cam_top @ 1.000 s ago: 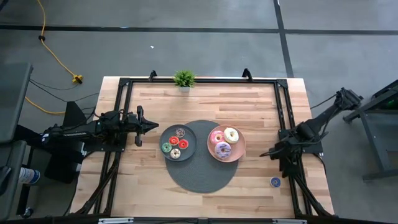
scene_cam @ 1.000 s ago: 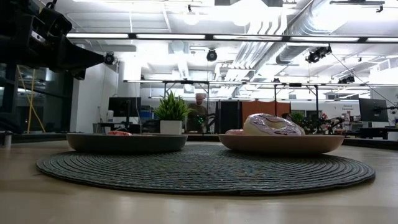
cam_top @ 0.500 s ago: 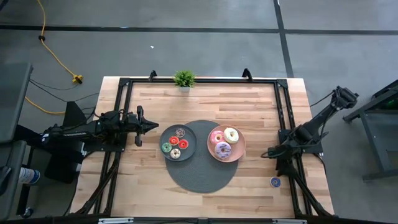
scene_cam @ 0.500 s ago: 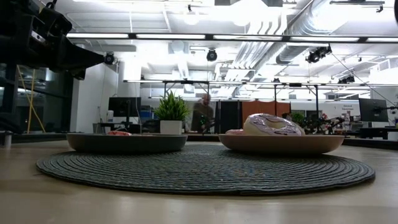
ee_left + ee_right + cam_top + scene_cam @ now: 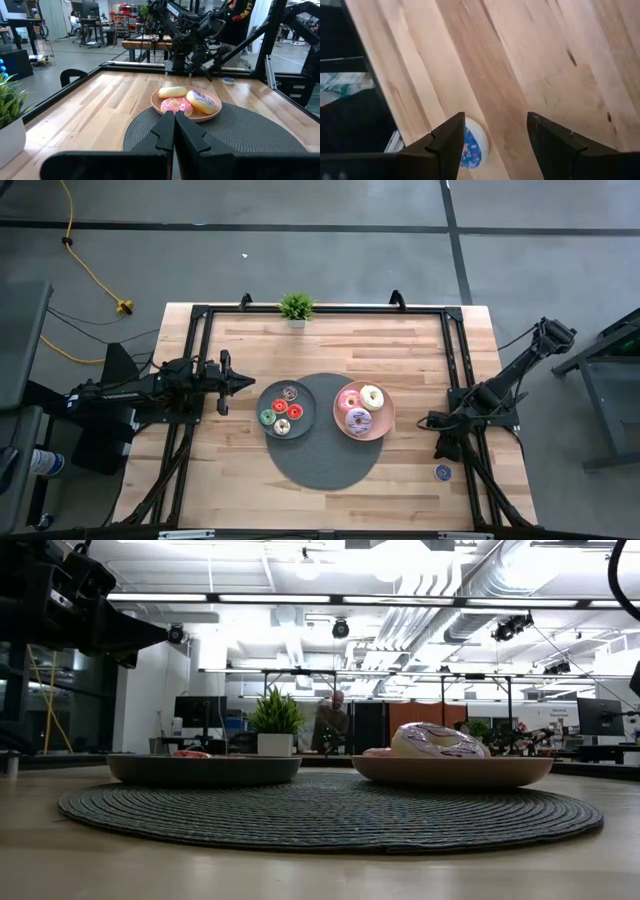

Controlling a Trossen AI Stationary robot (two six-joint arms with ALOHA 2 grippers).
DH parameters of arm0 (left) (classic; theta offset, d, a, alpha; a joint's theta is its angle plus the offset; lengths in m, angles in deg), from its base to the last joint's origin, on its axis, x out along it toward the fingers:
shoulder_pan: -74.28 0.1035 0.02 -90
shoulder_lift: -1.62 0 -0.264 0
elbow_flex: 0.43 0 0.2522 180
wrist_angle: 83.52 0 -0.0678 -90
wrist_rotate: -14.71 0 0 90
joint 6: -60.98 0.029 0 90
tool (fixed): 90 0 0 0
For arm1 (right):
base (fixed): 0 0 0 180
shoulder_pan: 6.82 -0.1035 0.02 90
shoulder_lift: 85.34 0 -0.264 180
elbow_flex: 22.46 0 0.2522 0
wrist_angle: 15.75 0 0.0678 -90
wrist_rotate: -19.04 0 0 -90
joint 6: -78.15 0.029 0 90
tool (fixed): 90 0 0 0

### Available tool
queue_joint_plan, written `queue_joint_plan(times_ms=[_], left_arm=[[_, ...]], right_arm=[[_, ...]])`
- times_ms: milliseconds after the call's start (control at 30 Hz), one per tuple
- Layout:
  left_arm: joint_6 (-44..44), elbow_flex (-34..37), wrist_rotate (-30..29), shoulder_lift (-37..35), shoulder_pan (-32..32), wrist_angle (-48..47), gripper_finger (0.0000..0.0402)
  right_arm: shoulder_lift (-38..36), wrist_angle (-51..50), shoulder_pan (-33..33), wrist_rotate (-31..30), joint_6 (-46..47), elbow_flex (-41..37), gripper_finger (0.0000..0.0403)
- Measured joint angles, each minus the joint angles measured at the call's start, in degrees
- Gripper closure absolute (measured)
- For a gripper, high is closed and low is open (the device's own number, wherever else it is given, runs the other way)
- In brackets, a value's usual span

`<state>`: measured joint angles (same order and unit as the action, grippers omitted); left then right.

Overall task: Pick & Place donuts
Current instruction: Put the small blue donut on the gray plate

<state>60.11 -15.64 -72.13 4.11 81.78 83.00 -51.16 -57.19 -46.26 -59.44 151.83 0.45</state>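
Note:
A pink plate point(image 5: 384, 423) carries the pink donut point(image 5: 349, 401), the white donut point(image 5: 372, 396) and the purple donut point(image 5: 358, 420). A grey plate point(image 5: 303, 395) holds several tiny donuts in red, green, brown and cream point(image 5: 282, 426). A tiny blue donut point(image 5: 443, 472) lies flat on the wood near the table's right near corner. My right gripper point(image 5: 495, 142) is open and hovers just behind the blue donut point(image 5: 472, 147), pointing down. My left gripper point(image 5: 245, 383) is shut and waits to the left of the grey plate, above the table.
A round dark woven mat point(image 5: 325, 465) lies under both plates. A small potted plant point(image 5: 296, 307) stands at the far edge. A black frame rail point(image 5: 470, 480) runs close beside the blue donut. Bare wood shows left of and in front of the mat.
My right gripper has moved lower and tipped downward, closing in on the blue donut. A person in the room behind the table has walked to the right.

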Motion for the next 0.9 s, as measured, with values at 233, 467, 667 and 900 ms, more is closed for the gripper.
queue_joint_plan(times_ms=[233, 467, 667, 900], left_arm=[[0.00, 0.00, 0.00, 0.00, -0.01, 0.00, 0.0399], [0.01, 0.00, 0.00, 0.00, -0.01, 0.00, 0.0399], [0.01, 0.00, 0.00, 0.00, -0.01, 0.00, 0.0399], [-0.01, 0.00, 0.00, 0.00, 0.01, 0.00, 0.0399]], right_arm=[[6.53, 5.32, 0.35, -0.67, 0.29, 1.35, 0.0199], [16.46, -8.50, 3.74, -2.81, -11.32, 17.17, 0.0199], [32.66, -21.96, 4.56, -5.23, -20.45, 35.57, 0.0199], [52.47, -33.88, -0.38, -8.30, -23.66, 52.89, 0.0199]])
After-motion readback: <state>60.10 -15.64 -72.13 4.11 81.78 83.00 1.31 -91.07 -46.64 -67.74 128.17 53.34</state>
